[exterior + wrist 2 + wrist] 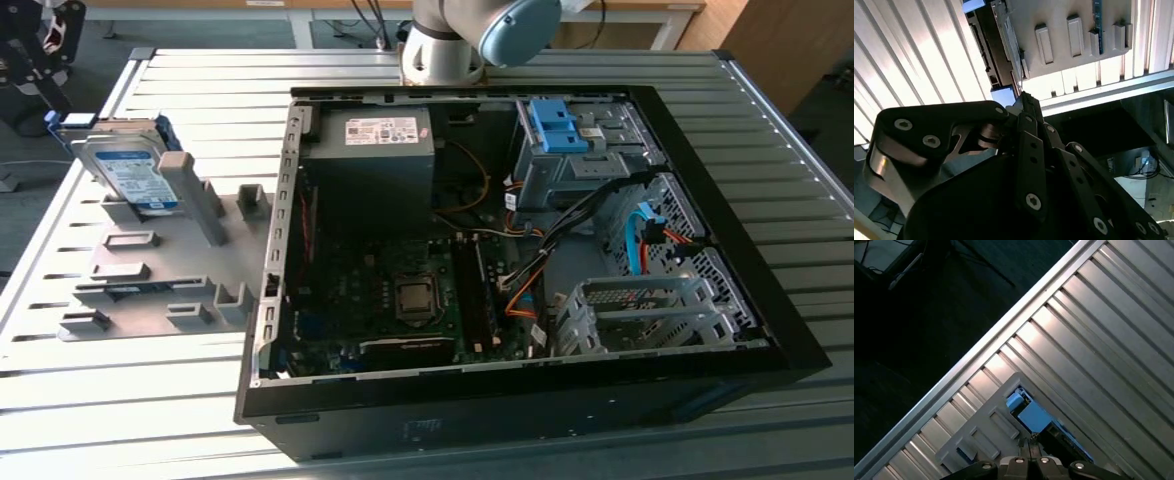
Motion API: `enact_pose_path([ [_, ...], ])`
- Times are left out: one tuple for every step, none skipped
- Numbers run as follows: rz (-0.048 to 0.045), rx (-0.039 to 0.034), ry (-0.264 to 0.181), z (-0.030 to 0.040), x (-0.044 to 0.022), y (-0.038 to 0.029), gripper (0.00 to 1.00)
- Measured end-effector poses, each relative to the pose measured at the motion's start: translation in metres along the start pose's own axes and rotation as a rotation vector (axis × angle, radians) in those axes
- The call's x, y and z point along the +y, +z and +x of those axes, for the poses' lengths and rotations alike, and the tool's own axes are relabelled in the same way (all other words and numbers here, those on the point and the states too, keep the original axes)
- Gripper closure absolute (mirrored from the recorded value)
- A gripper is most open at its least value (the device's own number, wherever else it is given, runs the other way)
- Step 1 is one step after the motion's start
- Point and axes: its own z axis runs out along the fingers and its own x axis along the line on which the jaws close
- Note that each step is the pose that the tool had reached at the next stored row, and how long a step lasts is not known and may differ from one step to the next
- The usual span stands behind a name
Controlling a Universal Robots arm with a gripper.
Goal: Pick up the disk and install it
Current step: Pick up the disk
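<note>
1. Ribbed metal tabletop (134,400) carries everything.
2. Open computer case (507,425) lies side-up mid-tabletop, reaching toward the edge on the exterior view's right; motherboard and cables are exposed.
3. Grey slotted holder plate (147,270) lies flat beside the case, along the tabletop edge on the exterior view's left.
4. End effector (1025,99) is clenched with its tips drawn together, just by the disk's blue end. Contact can't be told.
5. Disk (134,172) stands on edge, slightly tilted, in the holder plate near the tabletop's far corner on the exterior view's left. It is not in the case.
</note>
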Motion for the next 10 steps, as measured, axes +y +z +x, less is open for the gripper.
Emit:
enact_pose_path([
  [0.0001, 0.0008, -0.018, 0.0000, 0.0000, 0.0001, 0.89],
  [0.0003, 0.0016, -0.038, 0.0000, 0.0000, 0.0002, 0.89],
  [0.0005, 0.0024, -0.056, 0.0000, 0.0000, 0.0002, 0.89],
  [0.0006, 0.0031, -0.074, 0.0000, 0.0000, 0.0003, 0.89],
  [0.0008, 0.0038, -0.091, 0.0000, 0.0000, 0.0003, 0.89],
  [0.0010, 0.0046, -0.110, 0.0000, 0.0000, 0.0004, 0.89],
  [0.0012, 0.0054, -0.127, 0.0000, 0.0000, 0.0004, 0.89],
  [0.0013, 0.0062, -0.145, 0.0000, 0.0000, 0.0004, 0.89],
  [0.0014, 0.0068, -0.161, 0.0000, 0.0000, 0.0004, 0.89],
  [0.0016, 0.0073, -0.174, 0.0000, 0.0000, 0.0005, 0.89],
])
